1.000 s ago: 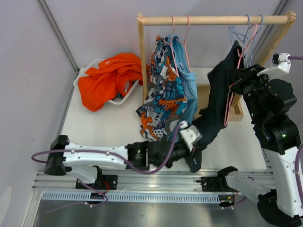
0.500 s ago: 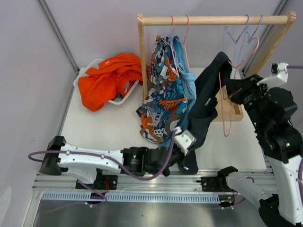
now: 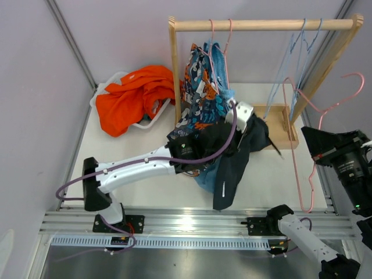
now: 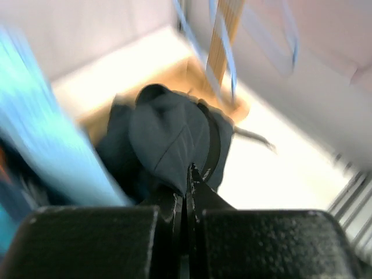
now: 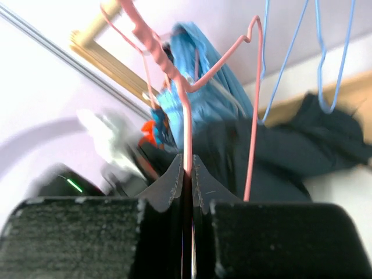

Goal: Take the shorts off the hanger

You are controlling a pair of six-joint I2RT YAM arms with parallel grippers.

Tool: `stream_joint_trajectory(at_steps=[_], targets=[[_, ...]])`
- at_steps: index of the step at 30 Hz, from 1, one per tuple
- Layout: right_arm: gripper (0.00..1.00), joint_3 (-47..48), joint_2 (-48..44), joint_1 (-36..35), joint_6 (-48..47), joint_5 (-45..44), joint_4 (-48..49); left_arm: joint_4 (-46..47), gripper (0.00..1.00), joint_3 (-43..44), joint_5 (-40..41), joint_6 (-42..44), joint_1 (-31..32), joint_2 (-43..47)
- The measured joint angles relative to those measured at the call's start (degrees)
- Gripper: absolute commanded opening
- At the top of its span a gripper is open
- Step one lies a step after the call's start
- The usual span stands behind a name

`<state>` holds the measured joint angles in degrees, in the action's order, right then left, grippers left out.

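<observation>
The near-black navy shorts (image 3: 232,160) hang free of any hanger, bunched in my left gripper (image 4: 187,174), which is shut on a fold of them (image 4: 168,133) near the rack's foot. My right gripper (image 5: 187,165) is shut on the wire of a bare pink hanger (image 3: 334,107), held off the rail at the right, apart from the navy shorts (image 5: 302,157). The cartoon-print shorts (image 3: 200,99) and the light blue shorts (image 3: 224,72) still hang on pink hangers on the wooden rail (image 3: 261,25). Orange-red shorts (image 3: 133,96) lie in the basket.
A white basket (image 3: 102,93) sits at the back left. Two empty blue hangers (image 3: 299,40) hang at the rail's right end. The rack's wooden base (image 3: 288,131) and slanted right post (image 3: 325,64) stand close to both grippers.
The navy shorts have come off the pink hanger. My left gripper carried them back and left toward the rack. My right gripper swung the bare hanger, already off the rail, out to the right and front.
</observation>
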<state>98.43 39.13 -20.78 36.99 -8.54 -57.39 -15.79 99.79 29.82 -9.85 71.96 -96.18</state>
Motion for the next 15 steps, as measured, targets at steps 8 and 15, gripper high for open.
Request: stream_joint_trajectory(at_steps=[8, 15], targets=[[0.00, 19.6, 18.4, 0.0, -4.5, 1.8, 1.5, -6.3, 0.00, -33.2, 2.5, -9.7, 9.9, 15.9], [0.00, 21.3, 32.3, 0.0, -6.5, 3.7, 8.6, -15.1, 0.00, -41.1, 8.9, -23.9, 23.8, 23.4]])
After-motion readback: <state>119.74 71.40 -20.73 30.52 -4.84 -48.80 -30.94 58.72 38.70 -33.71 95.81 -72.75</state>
